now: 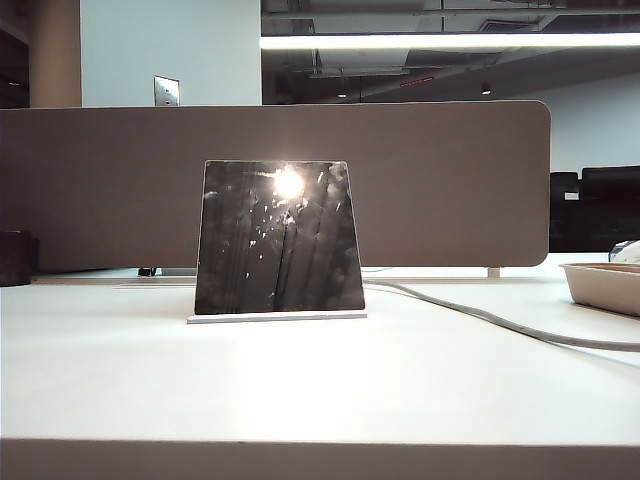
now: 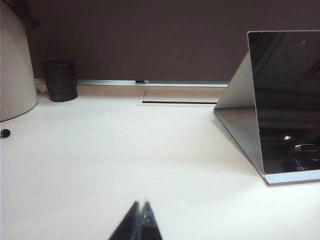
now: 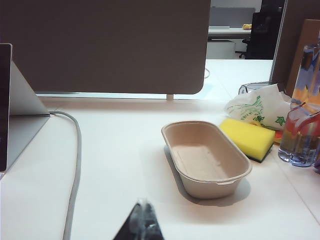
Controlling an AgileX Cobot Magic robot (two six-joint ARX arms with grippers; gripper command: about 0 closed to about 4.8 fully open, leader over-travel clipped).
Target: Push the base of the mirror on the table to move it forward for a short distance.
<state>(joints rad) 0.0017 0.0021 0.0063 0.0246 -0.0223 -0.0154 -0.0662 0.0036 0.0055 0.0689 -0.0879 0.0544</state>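
Observation:
The mirror is a dark smudged glass panel, tilted back on its thin white base in the middle of the white table. Neither gripper appears in the exterior view. In the left wrist view the mirror and the corner of its base lie off to one side, well ahead of my left gripper, which is shut and empty above bare table. My right gripper is shut and empty too; the mirror's edge and grey back stand sit far to its side.
A beige partition board closes the back of the table. A grey cable runs from behind the mirror to the right. On the right stand a tan paper tray, a yellow sponge, a plastic bag and a glass. A black cup and a white ribbed container stand at the left.

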